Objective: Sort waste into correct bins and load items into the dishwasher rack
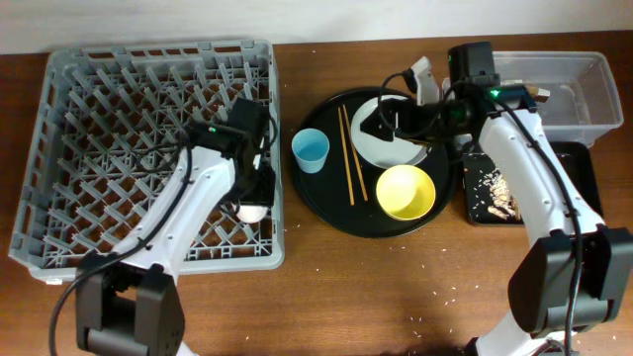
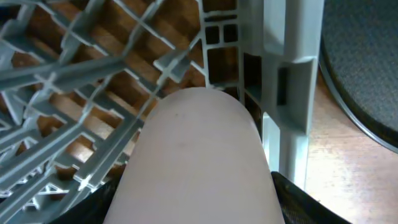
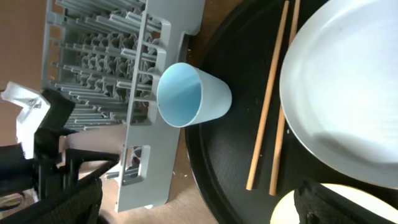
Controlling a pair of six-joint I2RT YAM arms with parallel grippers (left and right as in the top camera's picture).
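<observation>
The pink cup [image 2: 196, 162] fills the left wrist view. It sits between the left gripper's [image 1: 255, 196] two dark fingers, which show only at the bottom corners of that view. The jaws appear closed on its sides, though the contact itself lies at the frame's edge, so this is a fair reading rather than a sure one. The cup's long axis runs straight out from the wrist, its far end pointing down toward the grid of the dishwasher rack [image 2: 289, 106].

From overhead, the cup hangs inside the rack's near right corner, just beside the right wall and over the pegs. The coming move turns on that relation — cup in line with the fingers, pegs just beneath, wall close on one side. Setting it down probably calls for only a release where it hangs.

The right gripper [image 1: 381, 121] hovers over the plate [image 1: 396, 148] on the round black tray [image 1: 326, 203], jaws spread wide and empty. It is the nearer arm to the blue cup [image 1: 311, 150], chopsticks [image 1: 350, 153] and yellow bowl [image 1: 406, 192] — all of them yet to be loaded.
</observation>
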